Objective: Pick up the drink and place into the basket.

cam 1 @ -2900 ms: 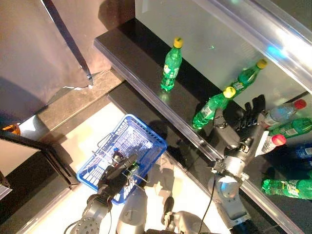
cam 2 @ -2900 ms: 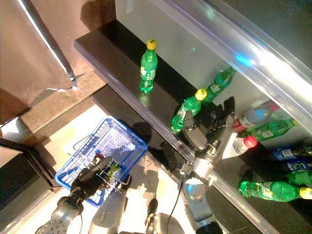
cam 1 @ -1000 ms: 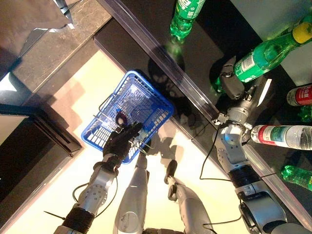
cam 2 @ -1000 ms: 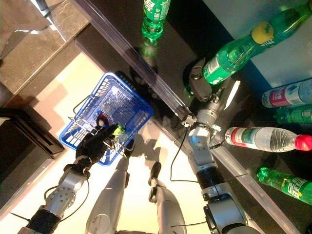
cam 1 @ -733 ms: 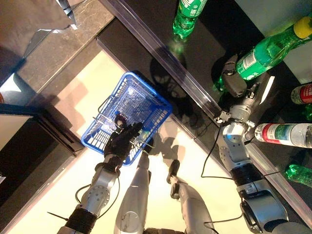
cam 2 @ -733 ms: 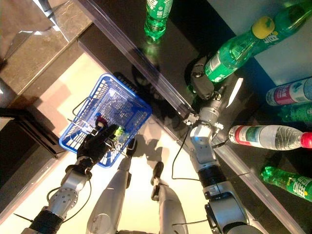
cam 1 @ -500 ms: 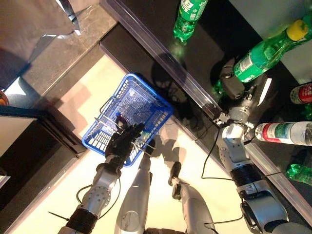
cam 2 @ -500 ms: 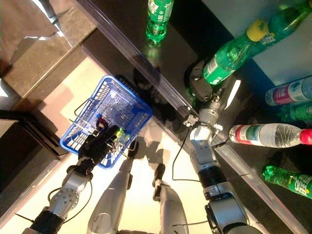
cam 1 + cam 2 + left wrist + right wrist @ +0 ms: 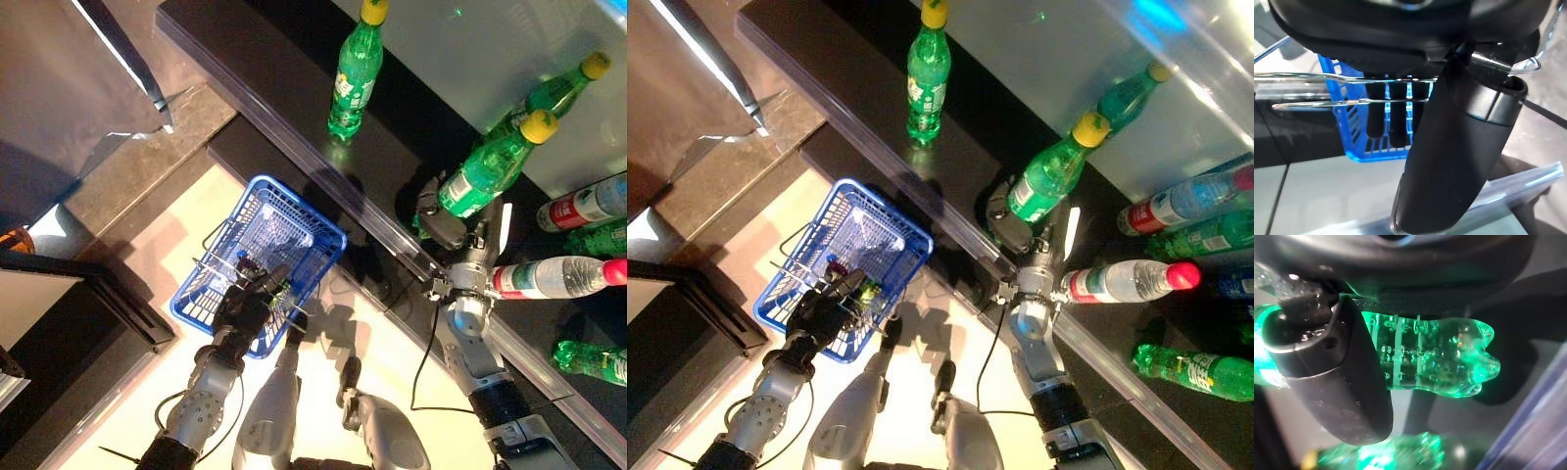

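My right hand (image 9: 443, 227) is curled round the lower part of a green bottle with a yellow cap (image 9: 485, 168), which leans on the black shelf. The right wrist view shows the bottle's bumpy green base (image 9: 1440, 357) gripped between thumb (image 9: 1337, 377) and fingers. My left hand (image 9: 245, 305) is shut on the thin wire handles (image 9: 1327, 77) of the blue basket (image 9: 304, 206), which hangs low at the left, below the shelf edge. The basket's blue wall also shows in the left wrist view (image 9: 1364, 147).
Another green bottle (image 9: 355, 73) stands upright further left on the black shelf (image 9: 245, 69). A further green bottle (image 9: 554, 93), red-capped bottles (image 9: 558, 277) and a lying green bottle (image 9: 593, 360) crowd the right. A clear rail (image 9: 294, 127) edges the shelf. A dark cabinet (image 9: 59, 313) stands at the left.
The camera has shifted. My right hand, open behind the yellow-capped bottle 2.9 s ago, has closed round its lower part and stays on it. The basket still hangs from my left hand.
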Robot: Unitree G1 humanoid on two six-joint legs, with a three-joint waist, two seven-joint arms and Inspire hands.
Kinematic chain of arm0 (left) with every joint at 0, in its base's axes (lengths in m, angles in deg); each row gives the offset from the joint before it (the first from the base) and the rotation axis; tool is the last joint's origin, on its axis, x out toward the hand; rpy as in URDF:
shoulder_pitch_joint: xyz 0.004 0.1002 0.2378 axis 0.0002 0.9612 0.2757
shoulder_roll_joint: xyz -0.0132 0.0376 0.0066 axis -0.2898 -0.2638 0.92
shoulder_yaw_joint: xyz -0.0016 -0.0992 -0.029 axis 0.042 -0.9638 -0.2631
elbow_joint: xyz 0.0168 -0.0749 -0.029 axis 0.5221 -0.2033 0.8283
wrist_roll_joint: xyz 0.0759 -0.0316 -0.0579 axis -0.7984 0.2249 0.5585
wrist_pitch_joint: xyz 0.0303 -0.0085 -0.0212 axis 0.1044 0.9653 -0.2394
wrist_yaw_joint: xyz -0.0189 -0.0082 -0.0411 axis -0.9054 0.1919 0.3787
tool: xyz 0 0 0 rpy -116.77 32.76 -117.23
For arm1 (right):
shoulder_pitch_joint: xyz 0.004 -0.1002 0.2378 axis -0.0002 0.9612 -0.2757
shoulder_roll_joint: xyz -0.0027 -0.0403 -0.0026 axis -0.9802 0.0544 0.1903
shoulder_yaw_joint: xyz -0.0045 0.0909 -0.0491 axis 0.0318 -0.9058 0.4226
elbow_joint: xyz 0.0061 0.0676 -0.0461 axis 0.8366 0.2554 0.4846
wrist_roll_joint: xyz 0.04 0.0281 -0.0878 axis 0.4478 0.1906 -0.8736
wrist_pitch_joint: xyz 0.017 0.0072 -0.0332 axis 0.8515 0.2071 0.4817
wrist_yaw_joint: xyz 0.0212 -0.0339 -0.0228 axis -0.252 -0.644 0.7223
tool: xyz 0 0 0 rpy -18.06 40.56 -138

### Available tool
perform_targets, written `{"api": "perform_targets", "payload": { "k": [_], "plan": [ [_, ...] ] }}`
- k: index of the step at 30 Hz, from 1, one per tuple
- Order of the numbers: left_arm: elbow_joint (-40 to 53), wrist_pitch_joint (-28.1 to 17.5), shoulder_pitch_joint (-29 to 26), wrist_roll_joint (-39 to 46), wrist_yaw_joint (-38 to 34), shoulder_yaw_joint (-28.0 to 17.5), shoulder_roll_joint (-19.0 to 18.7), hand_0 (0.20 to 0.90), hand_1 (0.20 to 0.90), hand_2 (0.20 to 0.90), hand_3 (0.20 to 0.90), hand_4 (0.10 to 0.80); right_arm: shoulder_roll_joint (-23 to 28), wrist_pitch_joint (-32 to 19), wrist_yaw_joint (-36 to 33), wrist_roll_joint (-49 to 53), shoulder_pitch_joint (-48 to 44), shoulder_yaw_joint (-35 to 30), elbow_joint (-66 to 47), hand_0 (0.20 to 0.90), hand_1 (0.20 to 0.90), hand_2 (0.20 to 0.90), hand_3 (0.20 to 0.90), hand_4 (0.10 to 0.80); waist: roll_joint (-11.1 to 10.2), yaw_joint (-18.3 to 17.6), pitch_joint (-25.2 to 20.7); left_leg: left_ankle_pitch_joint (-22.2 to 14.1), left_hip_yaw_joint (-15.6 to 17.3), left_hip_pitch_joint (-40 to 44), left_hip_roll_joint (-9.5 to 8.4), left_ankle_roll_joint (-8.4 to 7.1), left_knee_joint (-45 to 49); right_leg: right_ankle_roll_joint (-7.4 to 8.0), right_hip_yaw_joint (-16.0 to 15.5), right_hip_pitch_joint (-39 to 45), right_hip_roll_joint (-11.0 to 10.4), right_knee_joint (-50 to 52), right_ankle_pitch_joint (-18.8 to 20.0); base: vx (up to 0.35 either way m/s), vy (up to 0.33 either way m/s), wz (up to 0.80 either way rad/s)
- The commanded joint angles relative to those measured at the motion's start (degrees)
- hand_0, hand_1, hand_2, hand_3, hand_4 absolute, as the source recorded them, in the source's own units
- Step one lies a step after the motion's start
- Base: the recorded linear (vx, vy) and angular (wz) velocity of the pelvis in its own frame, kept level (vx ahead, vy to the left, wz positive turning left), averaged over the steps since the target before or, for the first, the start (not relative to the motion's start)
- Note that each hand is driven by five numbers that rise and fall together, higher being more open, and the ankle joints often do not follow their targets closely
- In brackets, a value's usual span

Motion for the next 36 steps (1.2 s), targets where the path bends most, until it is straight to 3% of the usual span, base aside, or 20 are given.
{"api": "perform_targets", "payload": {
  "k": [1, 11, 16, 24, 36],
  "plan": [
    [21.5, -5.1, -3.3, -4.4, 8.2, -3.5, 2.9, 0.3, 0.3, 0.3, 0.2, 0.1, 3.4, -7.1, 5.2, -2.7, -5.9, 0.3, -14.7, 0.3, 0.3, 0.3, 0.2, 0.1, 2.1, -2.2, -7.6, -8.5, 2.8, 6.1, 1.58, -0.03, 3.5, 1.22, -2.2, -1.2, -2.4, -2.8, 9.3, 0.089, -0.017, 0.02],
    [21.4, -2.8, -0.9, -4.4, 8.0, -1.7, 4.3, 0.3, 0.3, 0.3, 0.2, 0.1, 1.7, -4.8, 14.8, 5.0, -0.9, 5.8, -18.3, 0.3, 0.3, 0.3, 0.2, 0.1, 2.0, -1.8, -15.8, -8.7, 1.7, 10.5, 2.13, -0.58, 0.8, 1.53, -2.3, 3.5, -2.0, -5.0, 8.1, 0.094, 0.008, 0.01],
    [22.1, -2.2, -0.5, -2.7, 8.7, -0.7, 4.9, 0.3, 0.3, 0.3, 0.2, 0.1, 0.7, -1.1, 18.6, 6.7, 0.2, 9.6, -18.4, 0.3, 0.3, 0.3, 0.2, 0.1, 2.5, -1.4, -17.4, -8.8, 1.0, 11.3, 2.24, -0.81, 0.7, 1.44, -2.9, 4.6, -2.2, -5.0, 7.4, 0.052, 0.028, 0.0],
    [25.8, -0.2, -0.3, 2.2, 14.0, 3.5, 5.3, 0.3, 0.3, 0.3, 0.2, 0.1, -2.6, 0.9, 18.4, 9.9, 0.7, 18.4, -10.7, 0.3, 0.3, 0.3, 0.2, 0.1, 4.0, 0.4, -18.4, -8.6, -1.8, 12.6, 2.02, -1.27, 0.1, 1.22, -5.3, 7.0, -2.9, -5.0, 6.3, 0.041, 0.044, 0.1],
    [28.6, 4.2, -1.6, 5.4, 20.4, 9.7, 7.0, 0.3, 0.3, 0.3, 0.2, 0.1, -7.4, 1.5, 14.5, 7.7, -2.4, 25.0, -1.7, 0.3, 0.3, 0.3, 0.2, 0.1, 5.4, 2.2, -18.7, -8.3, -4.0, 12.8, 1.27, -1.2, 0.2, 1.29, -7.1, 7.8, -3.9, -4.6, 6.1, 0.032, 0.034, 0.08]
  ]
}}
